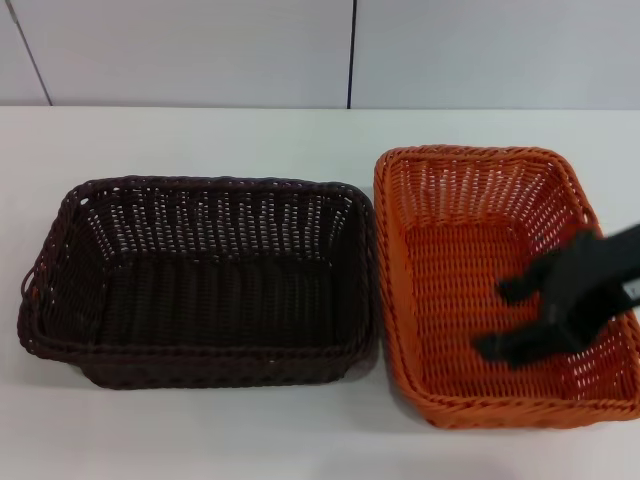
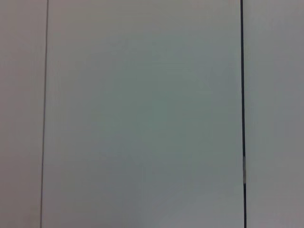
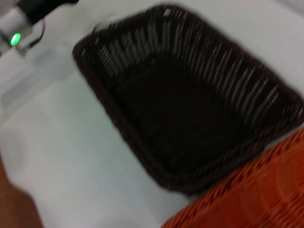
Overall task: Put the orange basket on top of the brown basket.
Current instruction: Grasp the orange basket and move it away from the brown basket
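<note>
Sitting lower right on the surface (image 1: 200, 130): orange basket (image 1: 450, 250), touching the brown basket (image 1: 200, 280) at centre-left. Reaching inside it, right hand (image 1: 510, 318), fingers apart (likely lining up on the near wall). Left hand unseen.

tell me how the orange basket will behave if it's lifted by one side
The orange basket looks like stiff woven wicker, so it should probably hold its shape. Its openwork walls suggest it is light for its size. Gripped at one side, where the open right gripper hovers inside it, it would likely tilt, its far edge sagging toward the brown basket.
</note>
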### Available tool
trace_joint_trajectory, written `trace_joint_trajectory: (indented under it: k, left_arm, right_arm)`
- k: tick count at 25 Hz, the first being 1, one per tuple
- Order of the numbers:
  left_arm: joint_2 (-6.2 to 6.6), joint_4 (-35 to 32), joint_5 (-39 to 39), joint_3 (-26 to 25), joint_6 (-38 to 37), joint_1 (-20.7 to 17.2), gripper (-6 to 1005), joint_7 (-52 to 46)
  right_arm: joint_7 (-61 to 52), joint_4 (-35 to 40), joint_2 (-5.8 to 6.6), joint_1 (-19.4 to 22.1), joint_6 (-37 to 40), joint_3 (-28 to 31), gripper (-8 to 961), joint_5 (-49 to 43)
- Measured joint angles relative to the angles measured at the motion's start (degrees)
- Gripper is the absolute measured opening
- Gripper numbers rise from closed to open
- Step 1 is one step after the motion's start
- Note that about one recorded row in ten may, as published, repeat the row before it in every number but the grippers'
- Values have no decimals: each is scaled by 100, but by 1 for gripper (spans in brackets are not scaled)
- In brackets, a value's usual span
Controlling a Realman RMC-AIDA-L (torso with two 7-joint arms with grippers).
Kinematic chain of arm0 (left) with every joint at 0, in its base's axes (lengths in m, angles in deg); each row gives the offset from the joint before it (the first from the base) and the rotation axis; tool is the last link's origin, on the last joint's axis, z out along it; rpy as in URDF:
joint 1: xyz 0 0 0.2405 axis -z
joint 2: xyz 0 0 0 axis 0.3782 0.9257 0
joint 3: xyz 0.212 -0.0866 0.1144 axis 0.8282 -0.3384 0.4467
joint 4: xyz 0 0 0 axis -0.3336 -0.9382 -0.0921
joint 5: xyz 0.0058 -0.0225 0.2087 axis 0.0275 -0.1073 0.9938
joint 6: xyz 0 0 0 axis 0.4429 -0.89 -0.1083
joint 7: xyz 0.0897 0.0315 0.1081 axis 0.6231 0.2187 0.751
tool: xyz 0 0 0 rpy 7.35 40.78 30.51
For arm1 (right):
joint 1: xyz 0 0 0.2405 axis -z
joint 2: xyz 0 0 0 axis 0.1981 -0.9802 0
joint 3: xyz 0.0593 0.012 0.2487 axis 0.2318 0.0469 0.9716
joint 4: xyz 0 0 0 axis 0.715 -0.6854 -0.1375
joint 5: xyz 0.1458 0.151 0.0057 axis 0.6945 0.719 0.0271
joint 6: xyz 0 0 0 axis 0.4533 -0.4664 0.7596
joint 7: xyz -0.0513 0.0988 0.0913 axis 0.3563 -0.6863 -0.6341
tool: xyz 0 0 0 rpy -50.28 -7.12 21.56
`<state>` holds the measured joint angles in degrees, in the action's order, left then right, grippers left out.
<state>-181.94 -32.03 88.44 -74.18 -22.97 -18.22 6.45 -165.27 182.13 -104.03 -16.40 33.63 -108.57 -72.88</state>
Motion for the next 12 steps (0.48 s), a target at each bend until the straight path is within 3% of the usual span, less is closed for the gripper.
trace_joint_trajectory:
  k: [12]
  left_arm:
    - [0, -11, -54, -2, 191, 68, 741, -5]
  right_arm:
    - [59, -229, -69, -148, 398, -694, 684, -615]
